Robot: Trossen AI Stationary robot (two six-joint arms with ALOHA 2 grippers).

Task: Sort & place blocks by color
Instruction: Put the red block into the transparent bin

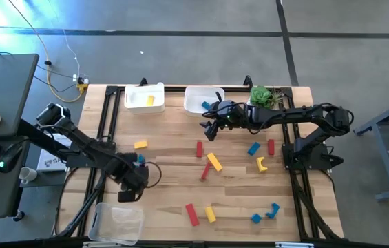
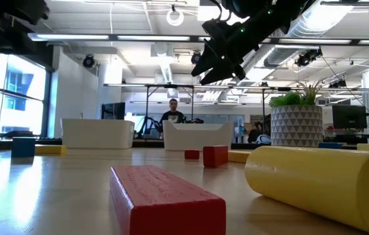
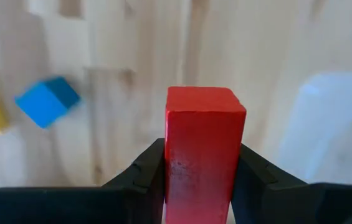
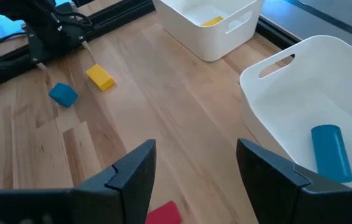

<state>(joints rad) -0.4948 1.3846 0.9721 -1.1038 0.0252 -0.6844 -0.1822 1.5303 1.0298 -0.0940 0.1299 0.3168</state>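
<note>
Left wrist view: red bar (image 3: 204, 152) clamped upright in the left hand (image 3: 200, 180).
Its clear bin (image 1: 118, 222) lies just beside that hand, near the tabletop (image 1: 173, 155) edge; the right hand (image 1: 213, 124), fingers apart and empty, hovers by the bin holding a blue piece (image 4: 331, 152).

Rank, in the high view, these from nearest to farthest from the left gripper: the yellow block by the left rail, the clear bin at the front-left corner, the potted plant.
From the left gripper, shut on a red block:
1. Clear bin, at the front-left corner.
2. Yellow block, farther back on the left side.
3. Potted plant, at the far right edge.
</note>
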